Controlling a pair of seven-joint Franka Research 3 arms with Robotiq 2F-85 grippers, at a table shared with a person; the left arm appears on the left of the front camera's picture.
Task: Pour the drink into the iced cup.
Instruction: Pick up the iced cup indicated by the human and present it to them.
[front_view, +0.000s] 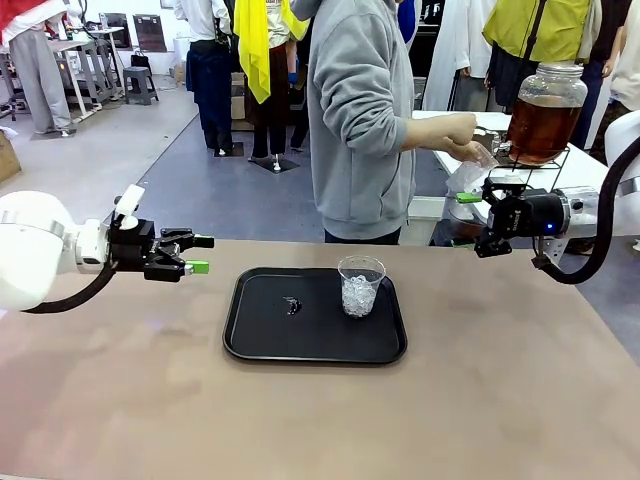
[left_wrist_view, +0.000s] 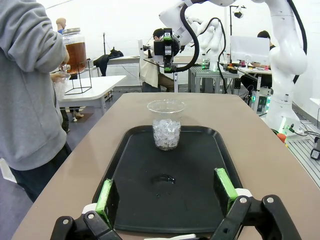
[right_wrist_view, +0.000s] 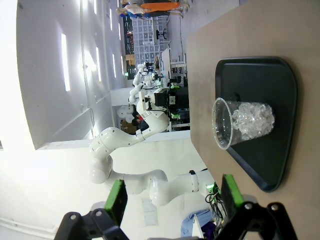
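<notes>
The robot's left hand (front_view: 202, 254) hovers level above the left side of the brown tabletop (front_view: 500, 400), fingers pointing right, spread wide and empty. The right hand (front_view: 473, 223) hangs over the far right edge, pointing left, also spread wide and empty. Between them, a black tray (front_view: 260, 340) carries a clear plastic cup (front_view: 360, 285), upright near its far right corner and partly filled with ice (front_view: 358, 294). The amber drink (front_view: 540, 130) sits in a large glass jar (front_view: 560, 90) on a wire stand (front_view: 555, 160) on a white tabletop (front_view: 590, 172) at far right. A person in a grey hoodie (front_view: 360, 130) stands just beside it.
</notes>
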